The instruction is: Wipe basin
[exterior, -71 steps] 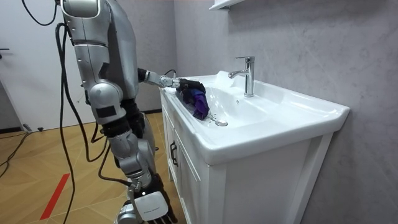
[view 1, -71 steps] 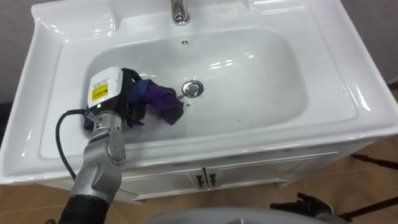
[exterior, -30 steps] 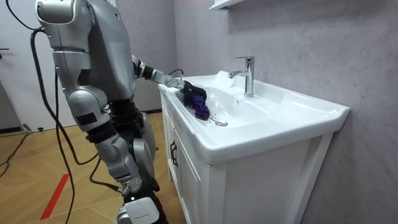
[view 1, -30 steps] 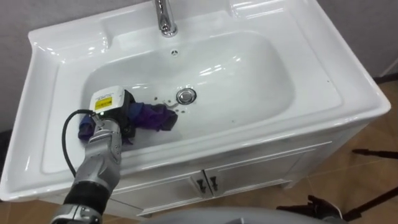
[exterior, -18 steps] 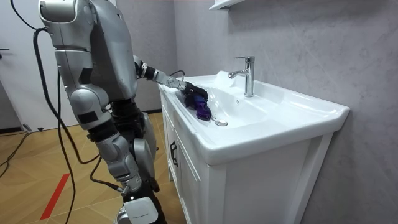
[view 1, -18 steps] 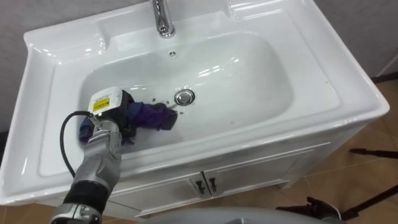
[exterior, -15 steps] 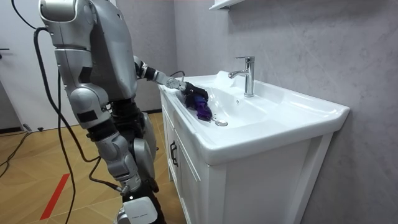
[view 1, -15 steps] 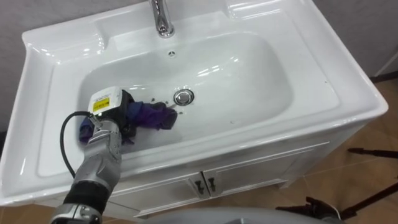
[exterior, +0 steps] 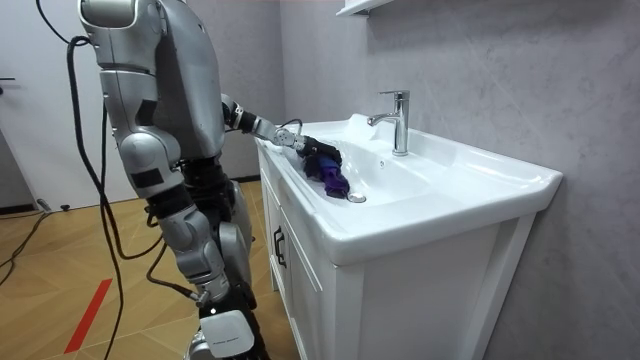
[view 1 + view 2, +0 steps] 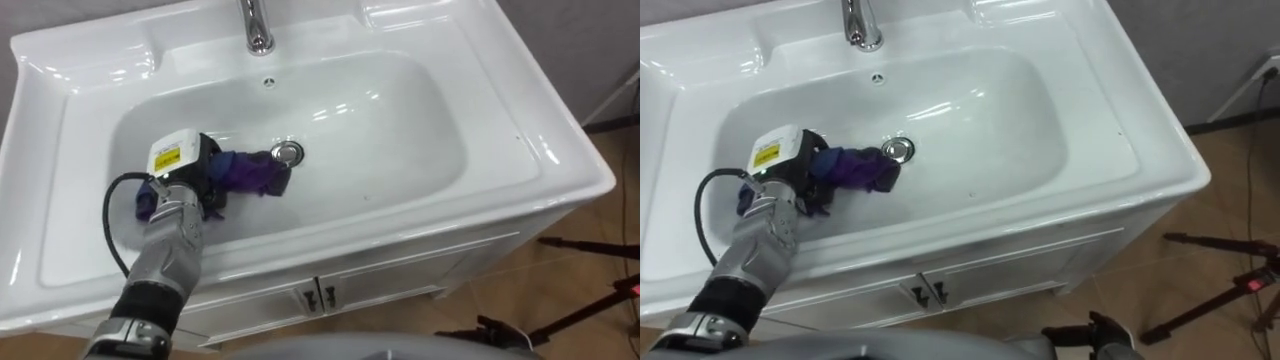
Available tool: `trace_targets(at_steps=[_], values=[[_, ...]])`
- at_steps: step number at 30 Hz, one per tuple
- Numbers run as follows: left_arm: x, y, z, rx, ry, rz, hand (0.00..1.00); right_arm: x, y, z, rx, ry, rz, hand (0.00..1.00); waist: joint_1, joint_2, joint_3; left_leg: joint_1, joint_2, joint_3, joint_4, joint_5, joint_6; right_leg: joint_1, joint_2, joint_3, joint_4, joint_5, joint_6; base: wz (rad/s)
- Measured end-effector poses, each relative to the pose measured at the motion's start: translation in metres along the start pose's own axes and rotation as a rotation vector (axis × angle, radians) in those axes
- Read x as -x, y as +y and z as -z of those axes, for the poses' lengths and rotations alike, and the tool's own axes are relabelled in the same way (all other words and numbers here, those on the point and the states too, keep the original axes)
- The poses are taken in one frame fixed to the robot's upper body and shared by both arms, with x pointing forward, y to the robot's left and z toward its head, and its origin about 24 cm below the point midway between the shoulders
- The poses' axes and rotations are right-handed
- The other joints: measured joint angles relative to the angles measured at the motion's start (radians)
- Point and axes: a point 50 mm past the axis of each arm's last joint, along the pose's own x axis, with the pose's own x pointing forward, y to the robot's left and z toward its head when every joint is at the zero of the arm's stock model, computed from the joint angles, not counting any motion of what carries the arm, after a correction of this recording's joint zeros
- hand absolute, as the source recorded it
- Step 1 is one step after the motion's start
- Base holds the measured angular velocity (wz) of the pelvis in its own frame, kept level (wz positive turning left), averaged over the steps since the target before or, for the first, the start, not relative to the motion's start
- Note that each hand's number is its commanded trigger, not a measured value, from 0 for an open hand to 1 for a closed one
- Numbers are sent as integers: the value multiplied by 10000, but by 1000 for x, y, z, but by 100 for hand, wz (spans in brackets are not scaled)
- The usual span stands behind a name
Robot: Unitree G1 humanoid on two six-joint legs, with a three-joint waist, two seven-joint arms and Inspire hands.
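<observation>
Fingers of the left hand curl round a crumpled purple cloth in the white ceramic basin; beyond the fingertips its loose end lies just beside the metal drain, where it might snag and slip free.

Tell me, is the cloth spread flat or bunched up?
Bunched up: the purple cloth lies crumpled in the left hand, beside the drain.

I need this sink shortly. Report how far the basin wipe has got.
Done: the left hand grips the purple cloth. In hand: it holds the cloth on the basin floor, left of centre, its end reaching the drain. Left, probably: the right half, where small dark specks show. Which parts are already wiped cannot be told.
</observation>
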Motion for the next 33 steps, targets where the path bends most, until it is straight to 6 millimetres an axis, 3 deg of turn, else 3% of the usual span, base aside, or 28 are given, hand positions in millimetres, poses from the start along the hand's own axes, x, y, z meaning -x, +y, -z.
trace_targets(at_steps=[9, 19, 24, 29, 33], values=[[-2, -4, -16, 105, -198, 818, 100, 0, -6, -7, -124, -221, 209, 0, -637, 409, 21, -121, 0, -11, -24, -1, 1, -33, -4, -11, 10, 1, 0, 0], [-8, 1, -38, -75, -791, 1349, 100, -1, -3, -10, -85, -335, 225, 0, -1013, 390, 37, -164, -5, 16, -20, 1, 3, -149, -10, 119, 18, 2, 0, 0], [-9, 2, -57, -486, -1336, 1761, 100, -1, -5, -10, -217, -322, 363, 0, -1170, 473, 55, -144, -9, 108, -30, 0, 3, -166, -18, 235, 7, 6, 2, -5], [-9, 2, -75, -655, -1928, 2113, 100, -2, -7, -20, -197, -463, 858, 0, -1633, 725, 125, -142, -32, 107, -29, 2, 5, -163, -36, 238, 4, 10, 10, 0], [-2, 9, -101, -726, -3036, 2376, 100, -2, -8, -18, -210, -349, 1020, 0, -1769, 723, 137, -144, -35, 111, -31, 9, 15, -177, -42, 241, 6, 14, 16, 0]])
